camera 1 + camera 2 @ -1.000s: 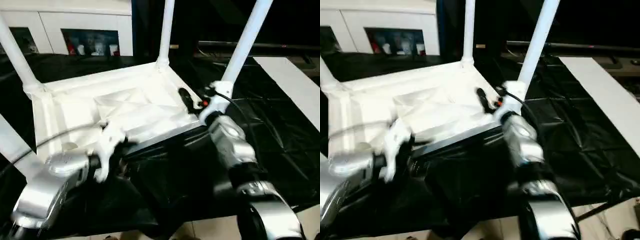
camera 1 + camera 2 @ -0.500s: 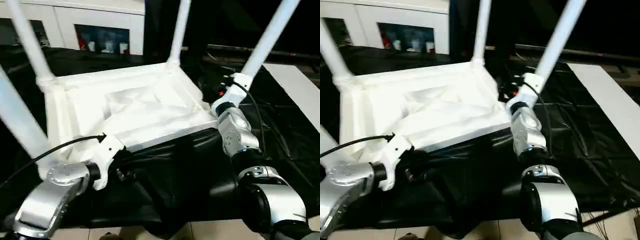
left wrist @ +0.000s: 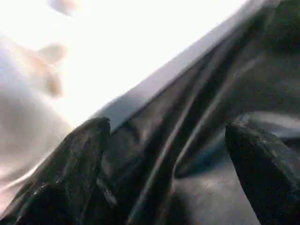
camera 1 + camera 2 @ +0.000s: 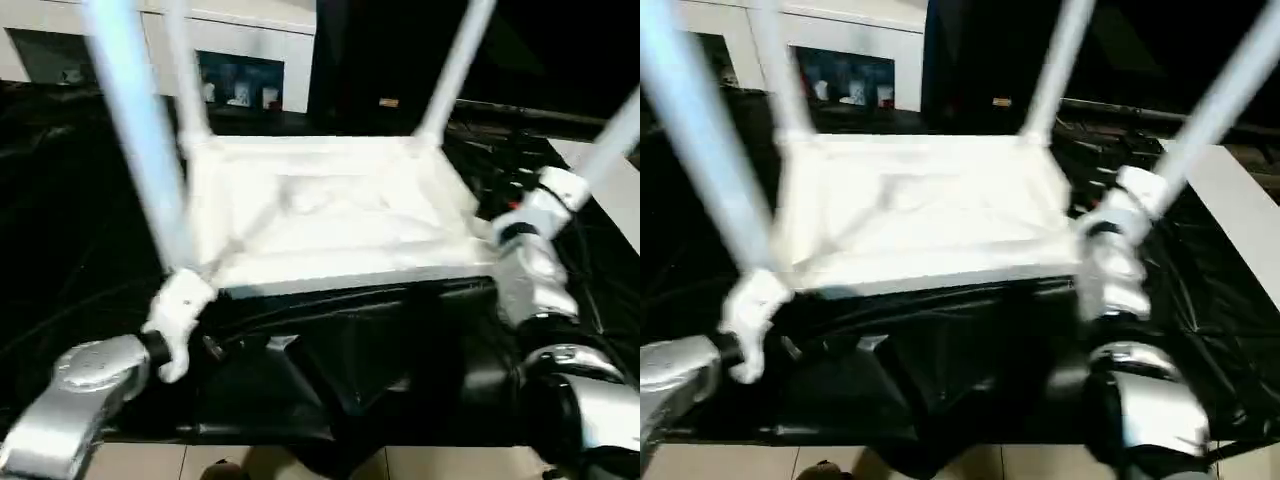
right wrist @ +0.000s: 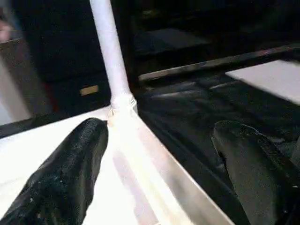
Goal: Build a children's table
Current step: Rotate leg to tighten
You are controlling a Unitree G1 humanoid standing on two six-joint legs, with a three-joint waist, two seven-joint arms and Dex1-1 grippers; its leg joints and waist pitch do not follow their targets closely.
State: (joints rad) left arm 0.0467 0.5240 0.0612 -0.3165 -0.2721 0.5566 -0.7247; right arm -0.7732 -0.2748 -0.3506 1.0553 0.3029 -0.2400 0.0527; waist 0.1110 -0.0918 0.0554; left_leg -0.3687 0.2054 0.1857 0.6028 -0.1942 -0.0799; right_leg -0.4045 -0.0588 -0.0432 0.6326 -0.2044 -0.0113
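now both arms fwd, left hand [image 3: 166,136] released by table [image 4: 330,215] edge, right hand [image 5: 157,136] released at corner

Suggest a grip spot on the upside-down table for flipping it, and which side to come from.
Probably the table top's near edge, from the robot's side: the top lies underside-up on the black sheet, that edge faces the robot unobstructed, and its thin rim should fit between open fingers. The legs are tapered and stand upright, so likely slipperier.

White cabinet [image 4: 250,45] with glass doors at back, black sheeting [image 4: 340,370], pale tile floor [image 4: 250,462]
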